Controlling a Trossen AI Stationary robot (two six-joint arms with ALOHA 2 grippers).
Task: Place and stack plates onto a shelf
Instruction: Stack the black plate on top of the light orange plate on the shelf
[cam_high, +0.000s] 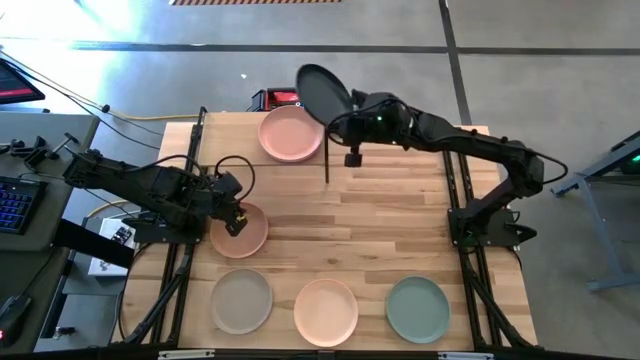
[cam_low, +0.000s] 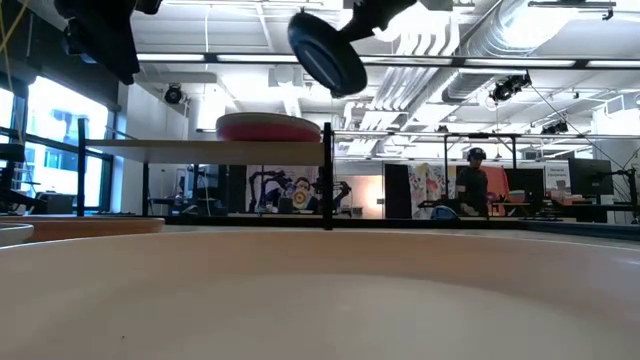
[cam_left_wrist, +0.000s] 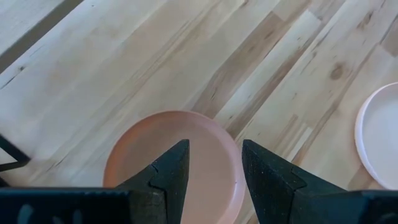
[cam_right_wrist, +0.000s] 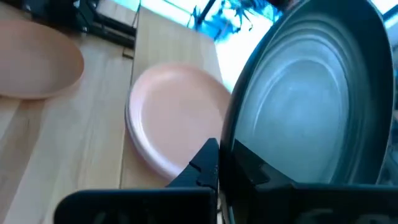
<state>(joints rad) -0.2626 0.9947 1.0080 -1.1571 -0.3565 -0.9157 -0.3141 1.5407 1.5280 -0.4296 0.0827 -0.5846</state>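
R gripper (cam_high: 352, 103) pinched tight on rim of dark grey plate (cam_high: 322, 93), held tilted above far end of shelf (cam_high: 315, 165), just past the pink stack (cam_high: 291, 133) already sitting on it. L gripper (cam_high: 236, 222) w/ fingers (cam_left_wrist: 168, 177) partly open, hovering over peach plate (cam_high: 240, 231) on the tabletop near shelf's left side, not gripping yet. Three more plates along table edge opposite shelf: beige-grey (cam_high: 241, 300), pale peach (cam_high: 326, 311), sage green (cam_high: 417, 309).

Handling, judged only: plates look stiff, light, matte, so prob. not too slippery; shallow, so no wall to grab. Best hold = rim edge, one finger under lip, one on top, as R has it. Rim pinch lets plate swing or tilt, so level it before lowering onto stack. Hard material likely; drop could chip or knock stack off shelf.
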